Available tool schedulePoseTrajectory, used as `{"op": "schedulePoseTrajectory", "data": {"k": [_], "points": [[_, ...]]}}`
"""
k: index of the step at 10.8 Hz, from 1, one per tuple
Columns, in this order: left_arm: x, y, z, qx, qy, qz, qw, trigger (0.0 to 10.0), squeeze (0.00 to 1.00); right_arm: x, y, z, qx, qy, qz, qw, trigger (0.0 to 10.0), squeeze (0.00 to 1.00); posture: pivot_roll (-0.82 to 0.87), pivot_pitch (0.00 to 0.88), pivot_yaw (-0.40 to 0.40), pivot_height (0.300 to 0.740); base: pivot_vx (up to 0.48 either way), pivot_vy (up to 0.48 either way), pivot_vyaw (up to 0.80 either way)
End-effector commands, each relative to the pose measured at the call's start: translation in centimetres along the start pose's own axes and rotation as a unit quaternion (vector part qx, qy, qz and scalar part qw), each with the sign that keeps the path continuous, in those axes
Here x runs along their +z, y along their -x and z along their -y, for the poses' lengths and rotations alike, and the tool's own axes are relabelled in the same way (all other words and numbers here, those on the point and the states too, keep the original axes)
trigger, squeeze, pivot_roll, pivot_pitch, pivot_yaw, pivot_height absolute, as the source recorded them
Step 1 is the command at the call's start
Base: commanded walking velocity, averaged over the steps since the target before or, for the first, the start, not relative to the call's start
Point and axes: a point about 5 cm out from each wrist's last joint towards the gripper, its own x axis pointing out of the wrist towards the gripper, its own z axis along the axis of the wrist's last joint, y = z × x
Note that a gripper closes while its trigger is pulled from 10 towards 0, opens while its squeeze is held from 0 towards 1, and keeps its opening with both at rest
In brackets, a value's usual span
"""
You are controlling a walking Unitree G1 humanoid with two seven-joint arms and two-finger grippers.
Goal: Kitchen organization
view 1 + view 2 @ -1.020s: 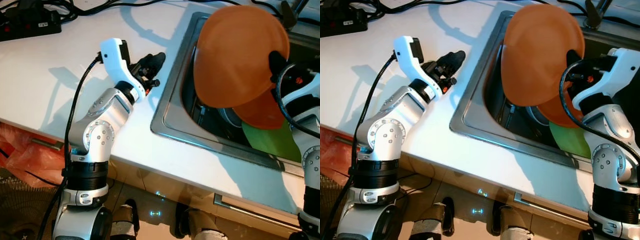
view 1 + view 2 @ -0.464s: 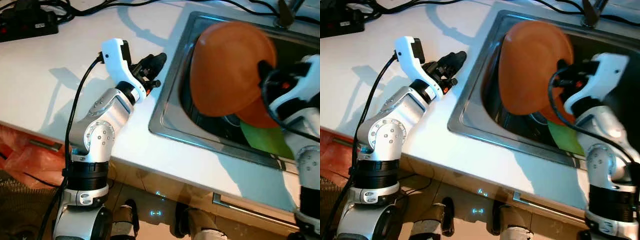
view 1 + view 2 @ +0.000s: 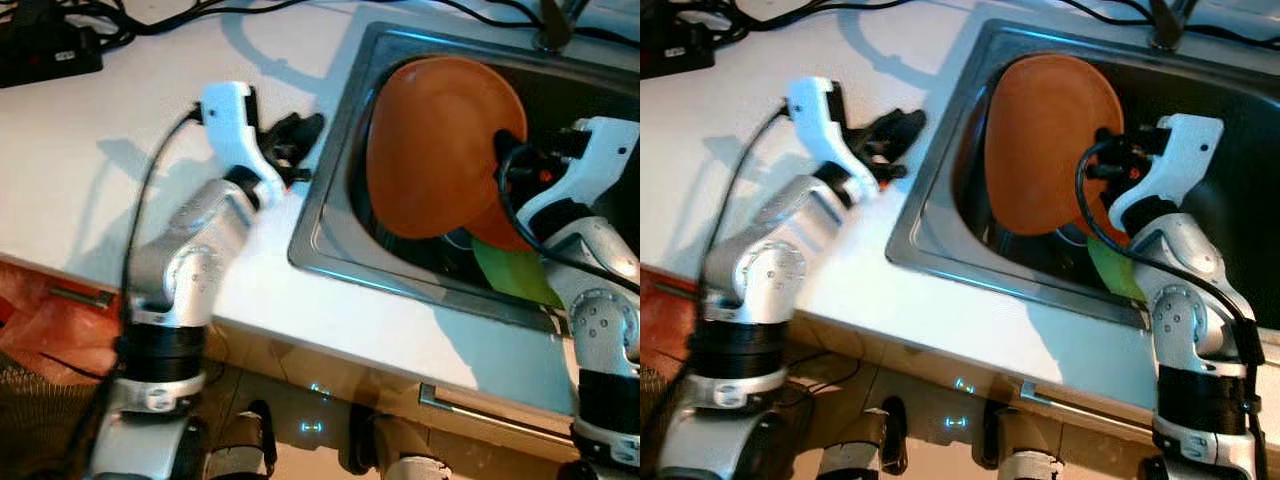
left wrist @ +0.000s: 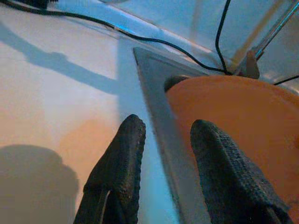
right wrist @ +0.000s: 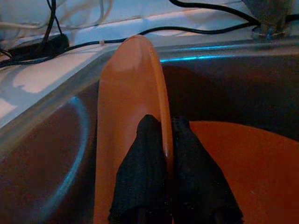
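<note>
At about 9 o'clock our left gripper (image 3: 300,135) hovers over the white bench (image 3: 120,180), just beside the sink (image 3: 330,255), with its fingers (image 4: 121,163) apart and holding nothing. At 3 o'clock our right gripper (image 5: 164,140) is clamped on the rim of an orange plate (image 3: 435,145), which stands tilted over the sink. Below it we see another orange plate (image 5: 243,158) and something green (image 3: 515,275).

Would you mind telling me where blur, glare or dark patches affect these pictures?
Both eye views: the left arm is motion-smeared, while the orange plate stays fairly crisp. Left wrist view: bluish glare along the sink rim. Right wrist view: the sink basin is dim, and the near fingertips are soft.
</note>
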Motion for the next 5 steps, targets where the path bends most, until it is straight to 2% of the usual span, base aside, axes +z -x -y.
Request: {"op": "schedulePoseTrajectory", "data": {"k": [1, 3, 4, 5], "points": [[-0.3, 0.3, 0.1, -0.007, -0.014, -0.005, 1.000, 10.0, 0.00, 0.5, -0.3, -1.0, 0.025, -0.002, 0.018, 1.000, 10.0, 0.00, 0.10, 0.278, -0.003, 0.740, 0.000, 0.000, 0.00], [-0.1, 0.6, -0.8, 0.003, -0.060, -0.006, 0.998, 10.0, 0.00, 0.6, -0.5, -1.0, 0.023, -0.001, 0.024, 0.999, 10.0, 0.00, 0.10, 0.278, -0.004, 0.740, 0.000, 0.000, 0.00], [-0.1, 0.9, -1.3, 0.019, -0.174, -0.003, 0.985, 10.0, 0.00, 0.7, -0.6, -1.1, 0.022, 0.003, 0.029, 0.999, 10.0, 0.00, 0.10, 0.277, -0.006, 0.740, 0.000, 0.000, 0.00], [0.0, 1.0, -1.3, 0.022, -0.191, 0.016, 0.981, 10.0, 0.00, 0.7, -0.7, -1.2, 0.024, 0.004, 0.032, 0.999, 10.0, 0.00, 0.10, 0.277, -0.007, 0.740, 0.000, 0.000, 0.00]]}}
